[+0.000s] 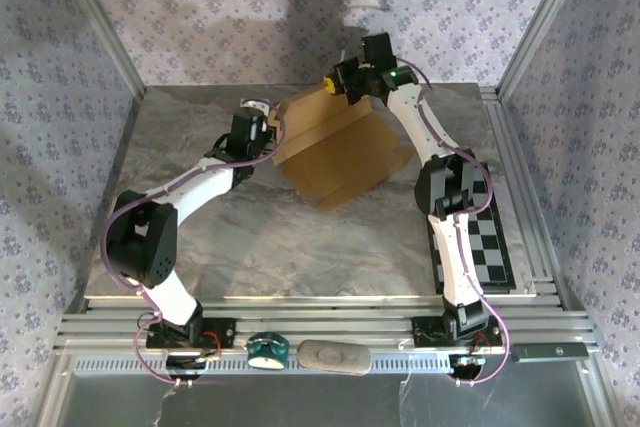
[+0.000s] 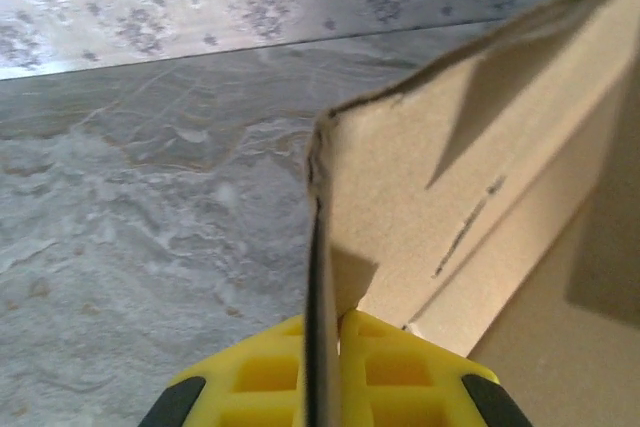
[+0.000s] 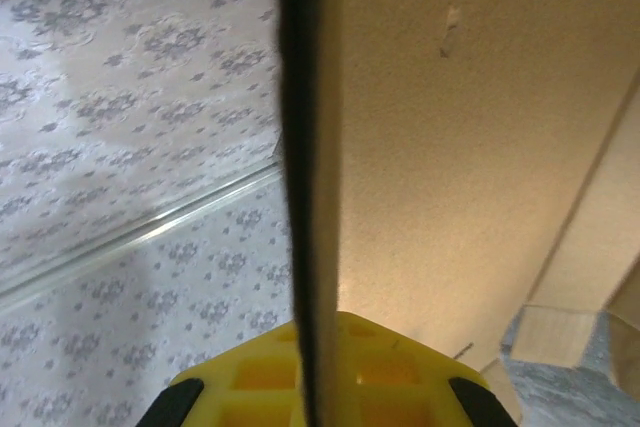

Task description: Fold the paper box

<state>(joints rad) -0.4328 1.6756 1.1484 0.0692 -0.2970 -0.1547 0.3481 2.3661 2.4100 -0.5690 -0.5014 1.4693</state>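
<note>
The paper box (image 1: 340, 152) is a tan cardboard sheet, partly raised off the grey table (image 1: 300, 247) at the middle back. My left gripper (image 1: 262, 137) is shut on its left edge. In the left wrist view the yellow fingers (image 2: 390, 367) pinch an upright cardboard flap (image 2: 420, 187) edge-on. My right gripper (image 1: 340, 82) is shut on the box's far top edge. From the right wrist, the yellow fingers (image 3: 400, 372) clamp the thin edge of a broad cardboard panel (image 3: 450, 147).
A black-and-white checkered board (image 1: 485, 247) lies at the table's right side beside the right arm. A teal tool (image 1: 268, 349) and a grey oblong object (image 1: 335, 356) rest on the metal rail at the front. Patterned walls (image 1: 200, 7) enclose the back and sides.
</note>
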